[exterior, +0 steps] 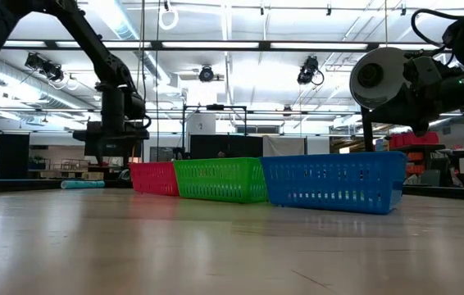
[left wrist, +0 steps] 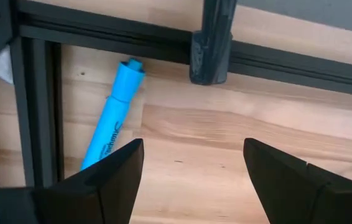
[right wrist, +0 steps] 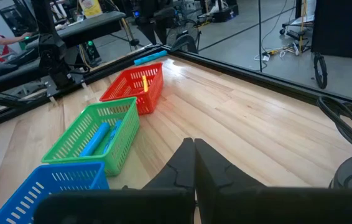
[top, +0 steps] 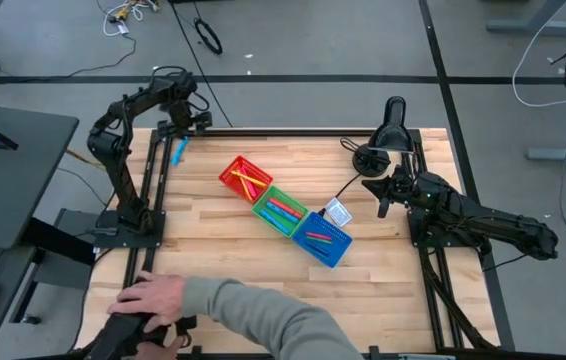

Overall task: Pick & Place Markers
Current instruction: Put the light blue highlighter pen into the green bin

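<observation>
Three bins sit in a diagonal row at the centre of the wooden table (top: 263, 270), touching side to side: the red bin (top: 244, 178) at the 10 o'clock end, the green bin (top: 281, 211) in the middle, the blue bin (top: 323, 238) at the 4 o'clock end. Markers lie inside each: yellow and red ones in the red bin, red and blue ones in the green bin, reddish, green and dark blue ones in the blue bin.

One blue marker (top: 179, 151) lies outside the bins, flat on the table by the black frame rail (left wrist: 132, 46) near the far-left corner, at about 10 o'clock from the red bin. The left gripper (top: 185, 122) hangs above that corner with its fingers (left wrist: 111, 180) spread apart and nothing between them; the marker lies just beside one fingertip in the wrist view.

The right gripper (top: 381, 188) waits at 3 o'clock from the bins, its fingers pressed together on nothing.

At the table's near edge, a person's hand (top: 151, 296) rests on dark equipment.
</observation>
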Controlling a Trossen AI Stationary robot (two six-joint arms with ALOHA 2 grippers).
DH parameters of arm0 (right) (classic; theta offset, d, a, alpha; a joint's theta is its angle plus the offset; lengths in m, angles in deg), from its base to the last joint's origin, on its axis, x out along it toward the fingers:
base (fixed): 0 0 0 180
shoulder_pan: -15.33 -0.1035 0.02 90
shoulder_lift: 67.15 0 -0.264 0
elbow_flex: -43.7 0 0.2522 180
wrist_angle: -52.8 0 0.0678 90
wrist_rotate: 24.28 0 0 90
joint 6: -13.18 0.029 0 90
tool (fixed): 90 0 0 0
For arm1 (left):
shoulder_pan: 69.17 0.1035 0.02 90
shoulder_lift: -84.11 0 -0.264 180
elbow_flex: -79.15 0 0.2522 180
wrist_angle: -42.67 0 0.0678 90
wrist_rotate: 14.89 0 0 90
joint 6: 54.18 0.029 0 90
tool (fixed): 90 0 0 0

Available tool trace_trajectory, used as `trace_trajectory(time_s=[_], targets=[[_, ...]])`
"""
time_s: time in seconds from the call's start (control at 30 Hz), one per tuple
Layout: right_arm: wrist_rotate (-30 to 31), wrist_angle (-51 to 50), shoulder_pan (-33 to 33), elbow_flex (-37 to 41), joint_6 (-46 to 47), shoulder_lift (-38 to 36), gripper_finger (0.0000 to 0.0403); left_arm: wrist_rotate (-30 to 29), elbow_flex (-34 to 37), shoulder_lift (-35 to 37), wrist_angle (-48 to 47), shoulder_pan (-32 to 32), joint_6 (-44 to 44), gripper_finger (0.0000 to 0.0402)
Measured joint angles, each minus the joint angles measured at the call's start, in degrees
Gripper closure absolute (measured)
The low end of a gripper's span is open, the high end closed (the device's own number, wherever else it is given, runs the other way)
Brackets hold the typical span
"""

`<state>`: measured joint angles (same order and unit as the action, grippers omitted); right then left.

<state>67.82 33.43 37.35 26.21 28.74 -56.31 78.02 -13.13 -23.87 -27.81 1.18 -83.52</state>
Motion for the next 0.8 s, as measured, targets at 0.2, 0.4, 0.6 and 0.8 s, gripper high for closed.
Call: trace_trajectory(time_s=[0.2, 0.4, 0.6, 0.8], targets=[[0.00, 0.00, 0.00, 0.00, 0.01, -0.01, 0.0403, 1.70, -0.15, 0.00, -1.82, 0.64, -0.04, 0.0118], [-0.01, 0.00, 0.00, 0.00, 0.01, -0.01, 0.0403, 2.94, -1.84, 0.09, -6.79, 2.01, 1.05, 0.0118], [-0.01, 0.00, 0.00, 0.00, 0.01, 0.01, 0.0403, 3.29, -1.81, 0.09, -6.99, 2.25, 1.13, 0.0118], [-0.01, 0.00, 0.00, 0.00, 0.00, 0.01, 0.0403, 4.25, -3.59, 0.09, -6.02, 1.24, -2.84, 0.0118]])
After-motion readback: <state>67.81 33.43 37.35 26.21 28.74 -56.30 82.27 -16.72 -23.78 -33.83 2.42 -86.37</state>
